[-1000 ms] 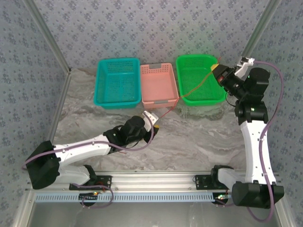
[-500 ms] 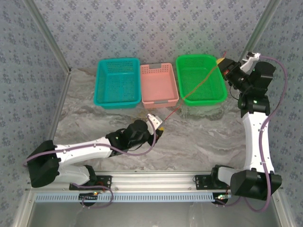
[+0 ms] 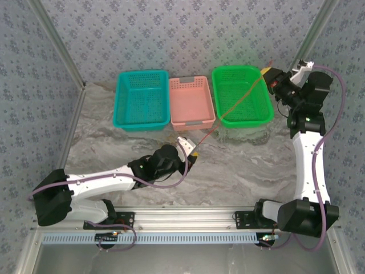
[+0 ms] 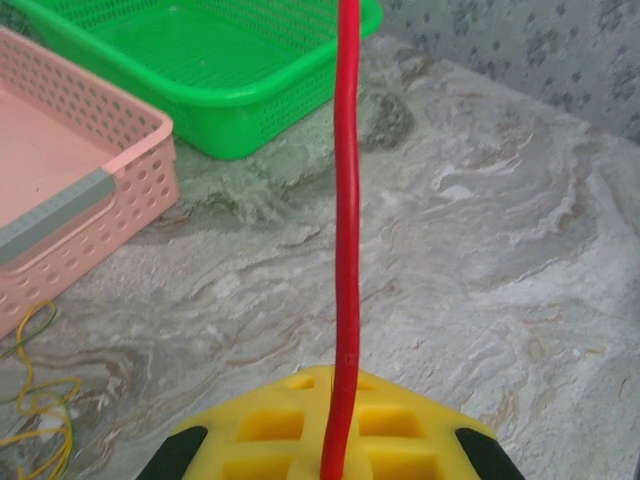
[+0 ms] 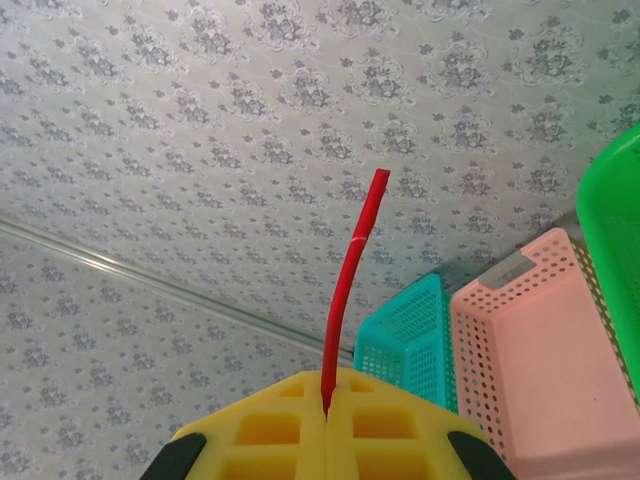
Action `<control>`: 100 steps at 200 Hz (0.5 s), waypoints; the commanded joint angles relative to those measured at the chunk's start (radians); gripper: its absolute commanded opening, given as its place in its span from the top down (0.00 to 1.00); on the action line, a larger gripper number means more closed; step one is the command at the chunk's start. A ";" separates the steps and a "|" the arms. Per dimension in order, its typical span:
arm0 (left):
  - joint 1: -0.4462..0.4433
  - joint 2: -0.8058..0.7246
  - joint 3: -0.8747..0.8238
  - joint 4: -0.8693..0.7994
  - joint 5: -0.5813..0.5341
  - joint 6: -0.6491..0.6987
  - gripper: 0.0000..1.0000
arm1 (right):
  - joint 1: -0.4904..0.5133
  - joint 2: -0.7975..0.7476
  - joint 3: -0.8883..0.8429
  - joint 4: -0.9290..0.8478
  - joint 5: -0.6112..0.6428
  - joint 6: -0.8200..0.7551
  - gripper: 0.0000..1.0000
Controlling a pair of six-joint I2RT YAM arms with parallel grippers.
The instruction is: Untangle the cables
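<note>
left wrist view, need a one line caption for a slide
Left hand shut on the red cable, which runs straight up toward the green basket, pink basket at left.

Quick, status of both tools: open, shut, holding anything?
Left tool: shut on the red cable.
Right tool: shut on the red cable, at its other end.

Right arm (image 3: pixel 308 148) farther back, cable (image 4: pixel 347 200) tauter

A thin red cable (image 3: pixel 234 103), pulled straight, slants from the clamped left gripper (image 3: pixel 195 154) above the green basket (image 3: pixel 245 121) to the clamped right gripper (image 3: pixel 266 73), while thin yellow wires (image 4: pixel 35 400) lie loosely looped on the table (image 4: pixel 500 250) beside the pink basket (image 4: pixel 100 230).
</note>
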 commanded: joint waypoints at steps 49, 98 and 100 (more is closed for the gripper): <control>-0.011 -0.066 0.255 -0.358 -0.092 -0.078 0.58 | 0.177 -0.050 0.066 -0.089 0.129 -0.209 1.00; -0.011 -0.266 0.298 -0.454 -0.096 -0.116 0.44 | 0.223 -0.041 0.134 -0.289 0.215 -0.368 1.00; -0.011 -0.273 0.303 -0.460 -0.098 -0.117 0.44 | 0.226 -0.040 0.136 -0.295 0.219 -0.368 1.00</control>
